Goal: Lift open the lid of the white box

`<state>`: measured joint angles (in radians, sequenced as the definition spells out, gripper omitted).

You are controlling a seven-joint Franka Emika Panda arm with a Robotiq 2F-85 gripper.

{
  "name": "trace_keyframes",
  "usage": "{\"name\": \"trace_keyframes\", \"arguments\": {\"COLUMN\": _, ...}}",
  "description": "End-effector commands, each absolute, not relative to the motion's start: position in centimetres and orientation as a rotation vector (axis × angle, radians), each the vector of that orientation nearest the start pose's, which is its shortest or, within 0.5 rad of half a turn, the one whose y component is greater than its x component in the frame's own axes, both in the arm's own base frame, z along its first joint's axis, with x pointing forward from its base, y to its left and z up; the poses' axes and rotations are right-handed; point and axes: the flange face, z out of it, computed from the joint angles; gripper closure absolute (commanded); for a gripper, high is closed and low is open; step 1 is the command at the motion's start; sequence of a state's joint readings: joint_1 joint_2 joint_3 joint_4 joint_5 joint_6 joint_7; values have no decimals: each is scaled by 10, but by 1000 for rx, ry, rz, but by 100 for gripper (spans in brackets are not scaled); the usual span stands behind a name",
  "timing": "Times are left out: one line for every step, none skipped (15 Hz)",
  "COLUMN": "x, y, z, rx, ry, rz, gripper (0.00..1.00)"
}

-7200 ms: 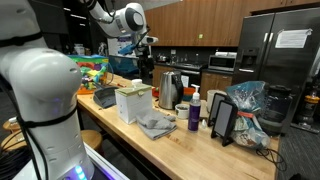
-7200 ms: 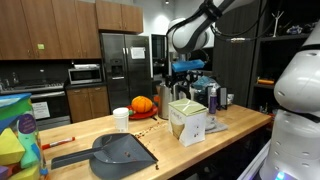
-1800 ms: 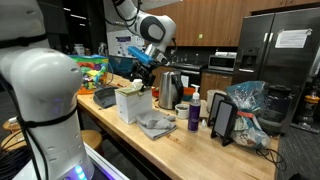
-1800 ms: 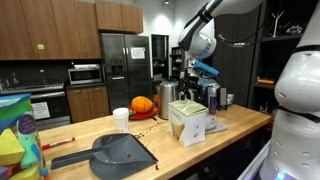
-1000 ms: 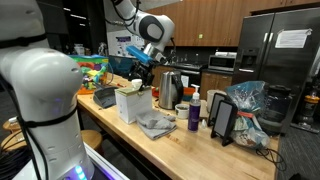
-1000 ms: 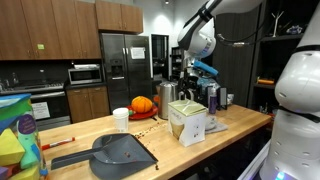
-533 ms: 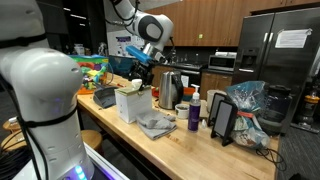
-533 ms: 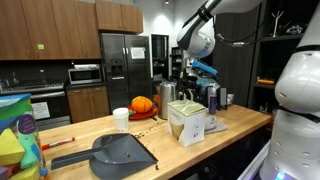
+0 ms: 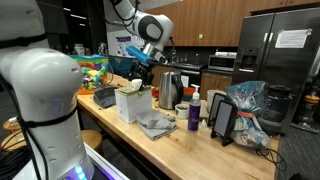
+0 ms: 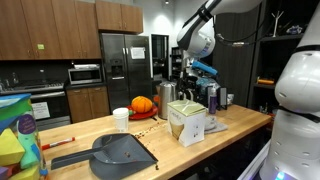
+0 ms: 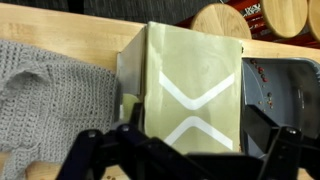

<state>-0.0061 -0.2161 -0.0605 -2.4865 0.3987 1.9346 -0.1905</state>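
Hovering in the upper middle of an exterior view, the gripper (image 9: 143, 68) is hanging just above the box (image 9: 131, 101), which is standing left of centre on the counter (image 9: 190, 145), with a cloth (image 9: 155, 125) just beside it and a kettle (image 9: 170, 88) near it. In an exterior view, the box (image 10: 187, 122) is sitting right of centre, with a dustpan (image 10: 120, 152) lying to its lower left. In the wrist view, the box is filling the centre with its lid (image 11: 195, 90) lying flat and the cloth at the left. The fingers (image 11: 88, 150) are standing wide apart along the bottom edge, gripping nothing.
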Motion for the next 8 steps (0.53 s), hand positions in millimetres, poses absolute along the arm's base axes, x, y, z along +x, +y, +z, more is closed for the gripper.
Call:
{"name": "trace_keyframes", "arguments": {"x": 412, "y": -3, "z": 349, "rx": -2692, "ry": 86, "rz": 419, "gripper": 0}}
{"name": "trace_keyframes", "arguments": {"x": 412, "y": -4, "z": 348, "rx": -2676, "ry": 68, "rz": 431, "gripper": 0}}
{"name": "trace_keyframes", "arguments": {"x": 411, "y": -5, "z": 347, "rx": -2665, "ry": 52, "rz": 442, "gripper": 0}}
{"name": "trace_keyframes", "arguments": {"x": 410, "y": -5, "z": 346, "rx": -2654, "ry": 32, "rz": 455, "gripper": 0}}
{"name": "trace_keyframes", "arguments": {"x": 409, "y": -6, "z": 346, "rx": -2639, "ry": 10, "rz": 467, "gripper": 0}}
{"name": "trace_keyframes", "arguments": {"x": 409, "y": -7, "z": 345, "rx": -2628, "ry": -4, "rz": 477, "gripper": 0}}
{"name": "trace_keyframes", "arguments": {"x": 408, "y": -8, "z": 345, "rx": -2618, "ry": -19, "rz": 487, "gripper": 0}}
{"name": "trace_keyframes", "arguments": {"x": 407, "y": -9, "z": 345, "rx": -2610, "ry": -32, "rz": 494, "gripper": 0}}
